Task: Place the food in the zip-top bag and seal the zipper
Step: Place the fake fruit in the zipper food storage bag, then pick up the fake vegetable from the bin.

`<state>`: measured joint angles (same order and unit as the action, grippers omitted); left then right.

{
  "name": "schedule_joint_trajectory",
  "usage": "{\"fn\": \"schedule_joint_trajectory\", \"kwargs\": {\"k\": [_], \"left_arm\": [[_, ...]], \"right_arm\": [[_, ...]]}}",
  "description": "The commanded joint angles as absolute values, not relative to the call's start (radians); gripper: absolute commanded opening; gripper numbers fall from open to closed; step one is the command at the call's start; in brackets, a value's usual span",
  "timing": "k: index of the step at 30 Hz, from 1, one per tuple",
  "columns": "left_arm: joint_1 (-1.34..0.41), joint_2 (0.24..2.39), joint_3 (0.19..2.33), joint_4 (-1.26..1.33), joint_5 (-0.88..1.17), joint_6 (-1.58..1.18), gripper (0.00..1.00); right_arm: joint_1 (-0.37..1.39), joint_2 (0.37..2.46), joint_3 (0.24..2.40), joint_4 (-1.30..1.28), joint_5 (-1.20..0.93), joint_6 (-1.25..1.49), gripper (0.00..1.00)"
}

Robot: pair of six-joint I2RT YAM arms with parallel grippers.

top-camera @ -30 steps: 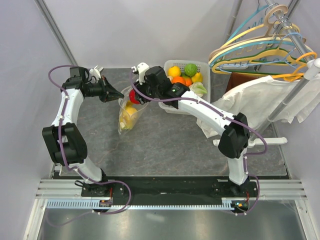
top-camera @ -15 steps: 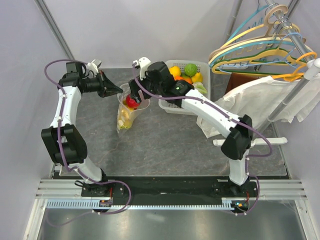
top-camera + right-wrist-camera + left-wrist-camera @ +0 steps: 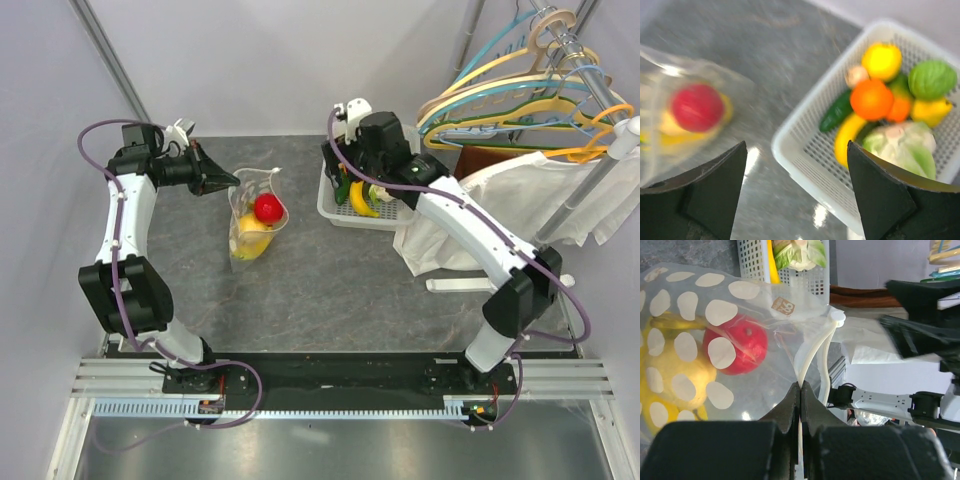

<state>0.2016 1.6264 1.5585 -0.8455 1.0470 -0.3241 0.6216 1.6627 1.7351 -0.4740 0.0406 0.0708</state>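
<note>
The clear dotted zip-top bag (image 3: pixel 250 225) stands open at the left of the table, with a red fruit (image 3: pixel 267 207) and yellow food (image 3: pixel 250 241) inside. My left gripper (image 3: pixel 230 183) is shut on the bag's rim, its tips (image 3: pixel 801 386) pinching the white zipper strip (image 3: pixel 812 352) below the slider tab (image 3: pixel 837 316). The red fruit (image 3: pixel 740 345) and a yellow piece (image 3: pixel 677 377) show through the plastic. My right gripper (image 3: pixel 341 178) hangs open and empty over the left end of the white basket (image 3: pixel 335 210). Between its fingers (image 3: pixel 796 150) lies the basket rim.
The basket (image 3: pixel 790 160) holds an orange (image 3: pixel 871 98), a yellow fruit (image 3: pixel 881 60), a green one (image 3: pixel 931 79), a banana (image 3: pixel 846 136), a dark green vegetable (image 3: pixel 837 112) and a pale leafy piece (image 3: pixel 902 147). A white garment (image 3: pixel 520 200) and hangers (image 3: pixel 520 100) stand at the right.
The red fruit left my right gripper and now lies in the bag. The right gripper opened and swung right to the basket. The left gripper drew the bag's rim slightly left.
</note>
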Motion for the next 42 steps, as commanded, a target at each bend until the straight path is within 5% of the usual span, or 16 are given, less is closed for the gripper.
{"fn": "schedule_joint_trajectory", "kwargs": {"k": [1,5,23,42], "left_arm": [[0.206,1.603,1.557,-0.850,1.062,-0.305,0.02],[0.206,1.603,1.554,-0.851,1.068,-0.302,0.02],[0.206,1.598,1.557,-0.851,1.098,-0.291,0.02],[0.206,1.624,1.551,-0.881,1.100,-0.267,0.02]], "right_arm": [[0.595,1.750,1.695,-0.566,0.184,-0.038,0.88],[0.578,1.808,1.683,-0.592,0.189,-0.219,0.98],[0.459,1.893,1.586,-0.683,0.002,-1.335,0.98],[0.426,2.039,1.649,-0.716,0.018,-1.609,0.98]]}}
